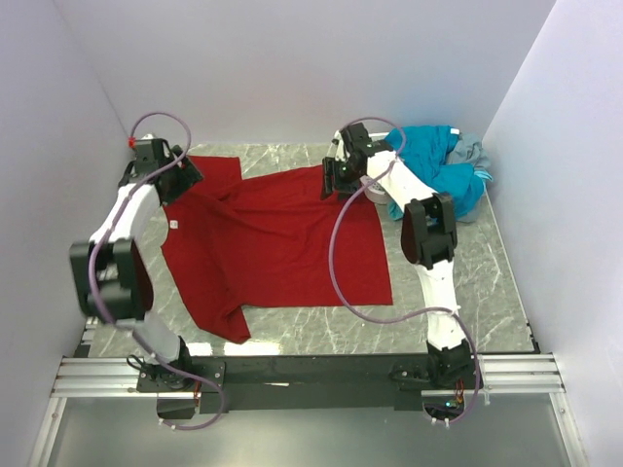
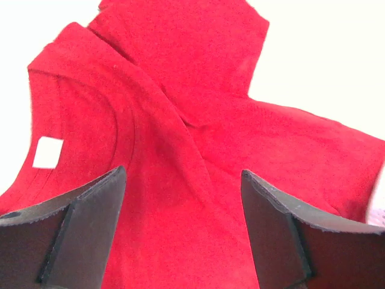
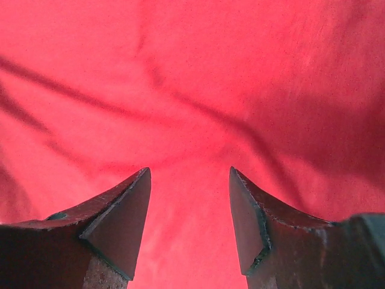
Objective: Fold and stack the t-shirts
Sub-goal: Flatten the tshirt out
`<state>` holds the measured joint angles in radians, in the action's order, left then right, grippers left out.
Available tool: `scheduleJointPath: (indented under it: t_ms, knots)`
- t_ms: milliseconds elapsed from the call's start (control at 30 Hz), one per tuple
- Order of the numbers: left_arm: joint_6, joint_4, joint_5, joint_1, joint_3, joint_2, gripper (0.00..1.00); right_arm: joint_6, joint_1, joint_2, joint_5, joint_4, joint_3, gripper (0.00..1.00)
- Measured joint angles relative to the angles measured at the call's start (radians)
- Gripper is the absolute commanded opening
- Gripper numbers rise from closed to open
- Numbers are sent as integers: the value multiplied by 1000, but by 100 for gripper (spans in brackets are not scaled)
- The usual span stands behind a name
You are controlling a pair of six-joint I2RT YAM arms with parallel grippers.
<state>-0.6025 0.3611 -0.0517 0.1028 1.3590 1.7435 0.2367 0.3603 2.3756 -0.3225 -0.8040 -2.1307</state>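
A dark red t-shirt [image 1: 273,243] lies spread on the marble table, its collar and white neck label [image 1: 175,224] at the left. My left gripper [image 1: 185,180] hovers open over the far sleeve and shoulder. In the left wrist view the red t-shirt [image 2: 198,120] and its label [image 2: 48,152] lie under the left gripper [image 2: 183,174]. My right gripper [image 1: 331,183] is open over the shirt's far right corner. Wrinkled red cloth [image 3: 192,90] fills the right wrist view below the right gripper [image 3: 189,171]. Neither gripper has cloth between its fingers.
A teal-blue t-shirt [image 1: 438,156] and a grey one [image 1: 474,154] lie bunched in the back right corner, just behind my right arm. White walls close in the table [image 1: 458,282] on three sides. The red shirt's near sleeve reaches toward the front edge.
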Motion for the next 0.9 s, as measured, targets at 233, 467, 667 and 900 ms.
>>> scheduleJointPath:
  t_ms: [233, 467, 667, 900]
  knots:
    - [-5, -17, 23, 0, -224, -227, 82, -10, 48, -209, 8, 35, 185, 62]
    - [-45, -3, 20, 0, -460, -242, 83, -12, 117, -306, 9, 121, 464, 62]
    - [-72, -2, 26, 0, -513, -237, 82, 2, 121, -308, -8, 139, 612, 62]
    - [-77, -13, 80, 3, -500, -171, 82, 10, 113, -302, 11, 157, 609, 61]
